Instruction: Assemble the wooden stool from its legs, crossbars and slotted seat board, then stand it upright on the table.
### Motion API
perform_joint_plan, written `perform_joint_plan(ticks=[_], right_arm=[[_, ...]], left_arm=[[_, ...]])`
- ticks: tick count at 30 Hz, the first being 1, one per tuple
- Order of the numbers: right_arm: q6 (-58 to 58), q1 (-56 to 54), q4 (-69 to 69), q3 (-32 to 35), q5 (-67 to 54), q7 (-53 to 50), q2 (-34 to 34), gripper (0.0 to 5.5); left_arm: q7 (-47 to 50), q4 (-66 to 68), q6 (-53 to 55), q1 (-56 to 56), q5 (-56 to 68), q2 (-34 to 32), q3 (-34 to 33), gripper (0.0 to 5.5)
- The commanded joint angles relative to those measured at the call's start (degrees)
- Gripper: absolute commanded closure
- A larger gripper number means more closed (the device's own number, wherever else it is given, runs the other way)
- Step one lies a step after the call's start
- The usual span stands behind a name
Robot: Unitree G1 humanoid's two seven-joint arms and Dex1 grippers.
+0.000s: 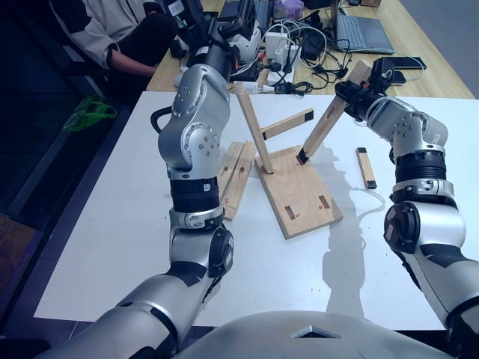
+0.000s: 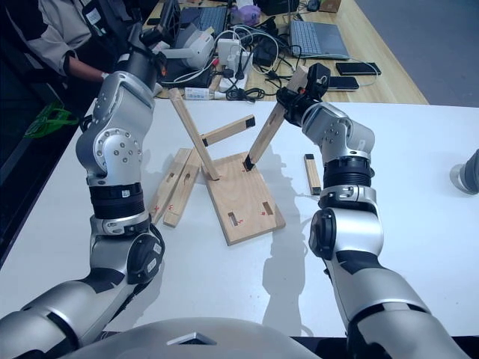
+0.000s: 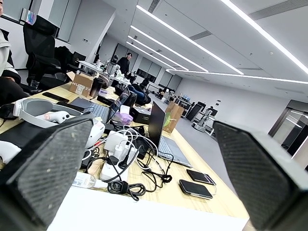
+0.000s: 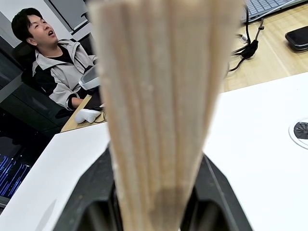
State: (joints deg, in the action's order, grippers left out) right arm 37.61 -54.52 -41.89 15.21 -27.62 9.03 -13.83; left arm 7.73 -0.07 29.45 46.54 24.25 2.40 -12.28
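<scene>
**White table, second leg held at the seat board**

On the white table (image 1: 97, 224) the slotted seat board (image 1: 303, 203) lies flat, lower than both claws and between them. The right claw (image 1: 350, 96) is closed around the upper part of a wooden leg (image 1: 323, 127). In the right wrist view its dark fingers (image 4: 91, 202) sit on both sides of the wood. This held leg slopes down from the right claw toward the left claw's side, and its dark lower end touches the board at a slot. Further from the right claw, a standing leg (image 1: 253, 127) is set in the board, tilted, with a crossbar (image 1: 288, 123) sticking out of it toward the held leg. The left claw (image 3: 153, 159) is raised near the far edge of the table, wide open and holding nothing. Beyond the standing leg, on the side away from the right claw, two loose wooden pieces (image 1: 238, 176) lie side by side just beside the board. One loose crossbar (image 1: 366, 167) lies below the right claw, near the board but apart from it. Behind both claws is a wooden desk (image 1: 426, 45) with a laptop (image 1: 359, 30) and cables (image 1: 299, 48)
</scene>
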Motion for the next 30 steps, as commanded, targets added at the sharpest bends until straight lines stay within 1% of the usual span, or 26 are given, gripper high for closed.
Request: perform_joint_plan(ticks=[1,4,8,12,16,21,30], right_arm=[[2.8,4.2,-2.3,-2.3,4.0,-0.4,-1.2,4.5],[4.9,6.3,-0.1,-4.5,4.5,2.8,-3.0,4.5],[7.3,10.6,6.7,-10.2,4.6,12.7,-6.8,4.5],[7.8,12.5,8.4,-12.3,5.4,15.7,-9.5,4.5],[7.4,13.3,7.8,-12.3,5.5,14.6,-9.5,4.5],[5.2,11.7,5.2,-8.1,3.5,10.9,-6.7,4.5],[5.6,9.1,3.5,-5.6,2.1,12.2,-5.7,4.5]], left_arm=[[1.2,-1.6,0.5,-1.0,-0.1,1.4,0.5,0.89],[2.0,-2.6,0.1,-2.1,-0.3,2.7,0.9,0.89],[2.6,-4.1,-0.4,-4.0,-0.8,4.1,1.8,0.89],[2.8,-4.7,-0.6,-4.7,-0.6,4.5,2.0,0.89],[2.8,-4.9,-0.7,-4.8,-0.6,4.6,2.1,0.89],[3.0,-5.1,-0.6,-5.0,-0.6,4.5,2.1,0.89],[3.0,-5.1,-0.6,-5.0,-0.5,4.4,2.5,0.89]])
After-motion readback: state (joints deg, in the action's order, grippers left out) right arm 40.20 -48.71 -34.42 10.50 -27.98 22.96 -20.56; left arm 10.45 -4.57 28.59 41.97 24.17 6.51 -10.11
